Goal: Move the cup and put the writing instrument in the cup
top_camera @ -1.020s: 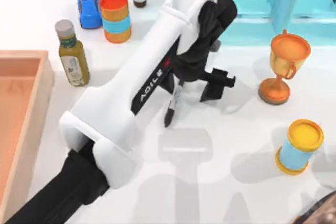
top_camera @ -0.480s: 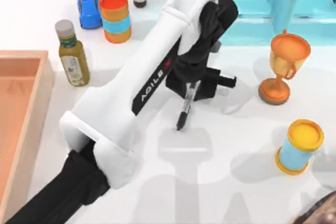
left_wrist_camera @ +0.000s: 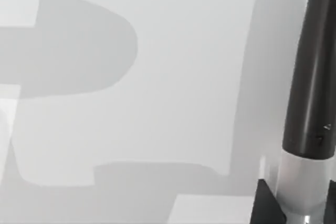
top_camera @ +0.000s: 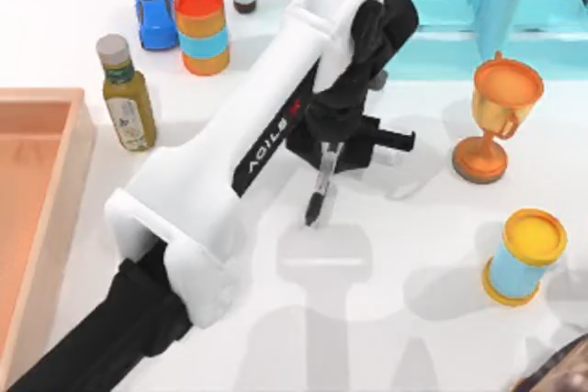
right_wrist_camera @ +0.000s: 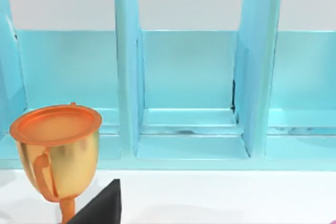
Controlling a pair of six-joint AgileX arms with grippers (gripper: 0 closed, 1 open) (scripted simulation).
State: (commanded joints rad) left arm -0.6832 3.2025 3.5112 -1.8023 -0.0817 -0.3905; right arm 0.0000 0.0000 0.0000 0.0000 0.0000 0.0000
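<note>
The left arm's pincer (top_camera: 333,151) hangs over mid-counter (top_camera: 395,254), clenched on the marker (top_camera: 322,185) at its pale band; the pen's long axis slants down, tip toward the camera-side edge. The right pincer's state cannot be told.

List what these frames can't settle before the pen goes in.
- Cup: only the top view shows it, at the back left; the left arm covers much of the table's middle in the top view.
- Pen: its upper end is hidden under the left gripper in the top view; the left wrist view cuts it off at the edge.
- Trophy: its base is cut off in the right wrist view.
- Right arm: just a corner at the top view's lower right.
</note>
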